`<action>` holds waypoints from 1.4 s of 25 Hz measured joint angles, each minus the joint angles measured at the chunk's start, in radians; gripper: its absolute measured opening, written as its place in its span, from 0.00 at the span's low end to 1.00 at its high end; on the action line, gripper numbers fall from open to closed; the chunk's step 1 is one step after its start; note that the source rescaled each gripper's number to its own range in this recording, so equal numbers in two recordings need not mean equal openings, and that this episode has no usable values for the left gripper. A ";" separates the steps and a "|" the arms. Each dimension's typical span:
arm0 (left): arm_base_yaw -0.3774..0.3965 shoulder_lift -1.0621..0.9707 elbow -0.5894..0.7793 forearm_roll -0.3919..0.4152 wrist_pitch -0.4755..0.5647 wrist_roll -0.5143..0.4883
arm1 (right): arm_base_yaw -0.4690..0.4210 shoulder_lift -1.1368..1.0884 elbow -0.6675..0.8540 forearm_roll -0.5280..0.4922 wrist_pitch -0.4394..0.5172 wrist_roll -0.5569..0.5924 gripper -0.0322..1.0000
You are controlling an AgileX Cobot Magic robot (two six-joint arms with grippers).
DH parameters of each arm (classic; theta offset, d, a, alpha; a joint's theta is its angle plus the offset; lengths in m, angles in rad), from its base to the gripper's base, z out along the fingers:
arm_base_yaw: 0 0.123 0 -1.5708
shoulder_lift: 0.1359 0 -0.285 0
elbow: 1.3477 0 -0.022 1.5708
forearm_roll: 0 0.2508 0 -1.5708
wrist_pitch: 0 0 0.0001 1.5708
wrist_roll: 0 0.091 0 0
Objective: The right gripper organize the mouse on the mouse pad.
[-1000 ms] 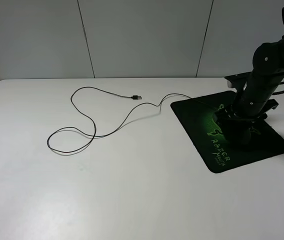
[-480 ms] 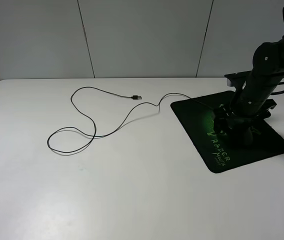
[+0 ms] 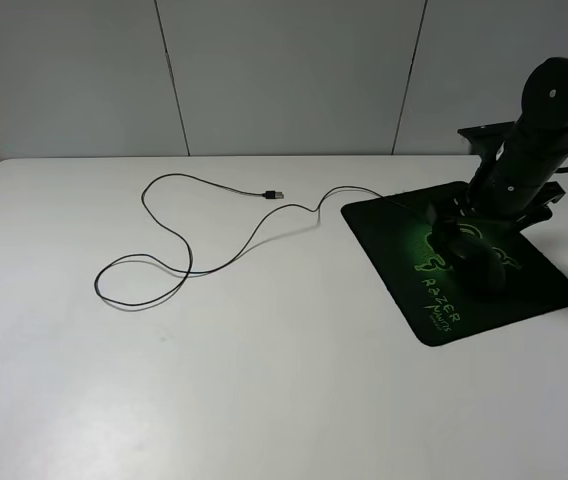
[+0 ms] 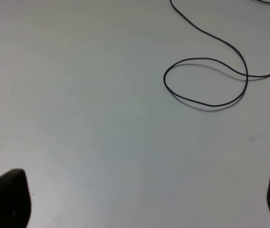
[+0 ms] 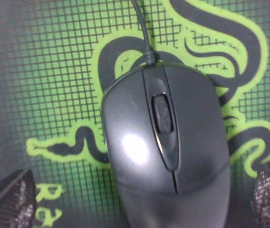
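The black mouse lies on the black mouse pad, over its green snake logo. Its cord leaves the front end. In the exterior high view the mouse rests near the middle of the mouse pad. My right gripper hovers just above the mouse, open, and holds nothing. In the right wrist view its fingertips stand on either side of the mouse's rear, apart from it. My left gripper is open and empty over bare table.
The mouse's thin black cord runs left off the pad across the white table, makes a loop and ends in a USB plug. A grey panelled wall stands behind the table.
My right gripper has lifted up and back from the pad. The mouse stays on the pad and now shows below the gripper. The cord has not moved.
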 joint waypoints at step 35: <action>0.000 0.000 0.000 0.000 0.000 0.000 | 0.000 -0.768 0.117 0.049 0.565 0.020 1.00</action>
